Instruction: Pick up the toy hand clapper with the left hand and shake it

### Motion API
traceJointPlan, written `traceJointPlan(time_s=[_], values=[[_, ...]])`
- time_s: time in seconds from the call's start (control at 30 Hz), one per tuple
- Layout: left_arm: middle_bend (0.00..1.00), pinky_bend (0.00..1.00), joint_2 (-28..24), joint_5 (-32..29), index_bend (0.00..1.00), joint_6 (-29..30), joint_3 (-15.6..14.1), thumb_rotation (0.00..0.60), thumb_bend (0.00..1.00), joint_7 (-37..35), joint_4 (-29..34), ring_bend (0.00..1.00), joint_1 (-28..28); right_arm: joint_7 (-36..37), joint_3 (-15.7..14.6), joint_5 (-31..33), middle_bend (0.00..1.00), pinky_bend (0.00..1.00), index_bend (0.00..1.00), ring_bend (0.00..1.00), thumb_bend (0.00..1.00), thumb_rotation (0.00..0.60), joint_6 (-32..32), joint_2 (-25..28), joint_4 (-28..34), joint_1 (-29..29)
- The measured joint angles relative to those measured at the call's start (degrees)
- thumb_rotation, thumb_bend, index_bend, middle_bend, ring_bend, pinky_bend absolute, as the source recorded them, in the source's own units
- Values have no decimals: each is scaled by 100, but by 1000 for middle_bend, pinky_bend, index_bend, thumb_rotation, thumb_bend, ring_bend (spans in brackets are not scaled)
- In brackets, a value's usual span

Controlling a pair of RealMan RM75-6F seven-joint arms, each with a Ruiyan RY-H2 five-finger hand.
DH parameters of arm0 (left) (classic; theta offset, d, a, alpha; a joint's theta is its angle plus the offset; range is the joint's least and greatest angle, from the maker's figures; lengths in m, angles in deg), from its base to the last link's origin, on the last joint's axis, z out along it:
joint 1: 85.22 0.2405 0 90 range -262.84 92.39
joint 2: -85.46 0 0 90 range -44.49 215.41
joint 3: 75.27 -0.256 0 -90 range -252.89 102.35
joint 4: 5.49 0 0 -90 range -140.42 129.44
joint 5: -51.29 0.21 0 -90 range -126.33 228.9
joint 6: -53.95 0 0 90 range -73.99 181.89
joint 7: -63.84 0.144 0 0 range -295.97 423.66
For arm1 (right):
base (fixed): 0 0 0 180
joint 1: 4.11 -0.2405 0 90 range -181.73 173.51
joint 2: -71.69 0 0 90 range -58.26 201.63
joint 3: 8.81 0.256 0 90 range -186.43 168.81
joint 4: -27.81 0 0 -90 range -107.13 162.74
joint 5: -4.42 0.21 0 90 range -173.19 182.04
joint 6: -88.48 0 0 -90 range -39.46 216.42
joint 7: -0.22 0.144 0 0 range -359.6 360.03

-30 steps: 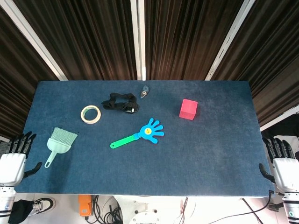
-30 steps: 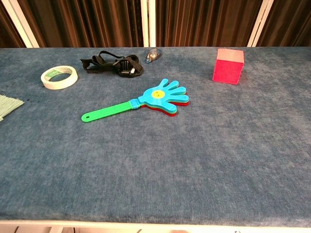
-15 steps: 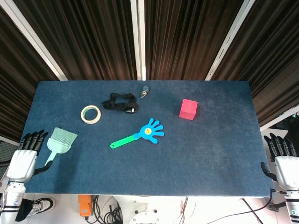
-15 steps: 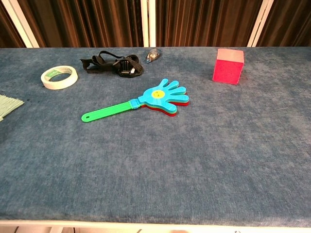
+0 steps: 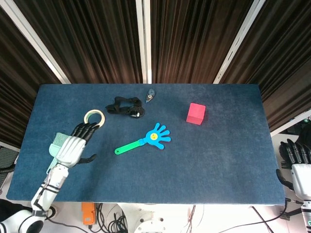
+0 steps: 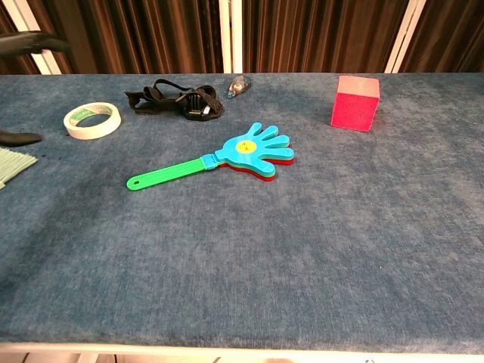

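Note:
The toy hand clapper (image 5: 144,140) lies flat near the table's middle, its blue palm (image 6: 254,148) toward the right and its green handle (image 6: 168,174) pointing left. My left hand (image 5: 75,146) hovers over the table's left part, open with fingers spread, well left of the handle and holding nothing. In the chest view only its dark fingertips (image 6: 34,42) show at the top left edge. My right hand (image 5: 297,160) hangs open beyond the table's right edge.
A tape roll (image 5: 94,118) lies just beyond my left hand, and a green brush (image 5: 57,143) is partly under it. A black strap (image 5: 125,107), a small tape dispenser (image 5: 151,94) and a pink cube (image 5: 196,113) sit toward the back.
My left hand has swung in from beyond the left edge and now hangs over the table above the brush. The right hand has barely moved.

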State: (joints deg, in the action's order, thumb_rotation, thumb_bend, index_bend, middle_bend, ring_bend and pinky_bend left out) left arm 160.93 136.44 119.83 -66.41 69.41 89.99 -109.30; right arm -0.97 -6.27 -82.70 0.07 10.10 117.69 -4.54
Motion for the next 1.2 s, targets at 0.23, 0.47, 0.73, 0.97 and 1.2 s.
traceJointPlan(time_s=[0.23, 0.47, 0.73, 0.97, 1.2], values=[[82, 21, 657, -459, 104, -553, 273, 589, 188, 178, -181, 0, -600, 98, 43, 36, 0, 0, 0, 0, 267, 600, -78, 59, -50, 40], [112, 16, 1487, -990, 117, -854, 454, 528, 183, 303, -804, 4, -1035, 157, 50, 89, 0, 0, 0, 0, 267, 600, 7, 65, -109, 28], [112, 11, 2343, -1393, 117, -1065, 533, 451, 175, 412, -1677, 3, -1474, 233, 75, 142, 0, 0, 0, 0, 271, 600, 86, 32, -194, -7], [112, 12, 2633, -1642, 134, -1079, 570, 442, 172, 527, -1955, 3, -1626, 303, 80, 176, 0, 0, 0, 0, 273, 600, 54, 34, -244, 33], [112, 16, 2795, -2136, 166, -1114, 608, 356, 146, 911, -1954, 22, -1685, 365, 81, 182, 0, 0, 0, 0, 275, 600, 29, 33, -290, 62]])
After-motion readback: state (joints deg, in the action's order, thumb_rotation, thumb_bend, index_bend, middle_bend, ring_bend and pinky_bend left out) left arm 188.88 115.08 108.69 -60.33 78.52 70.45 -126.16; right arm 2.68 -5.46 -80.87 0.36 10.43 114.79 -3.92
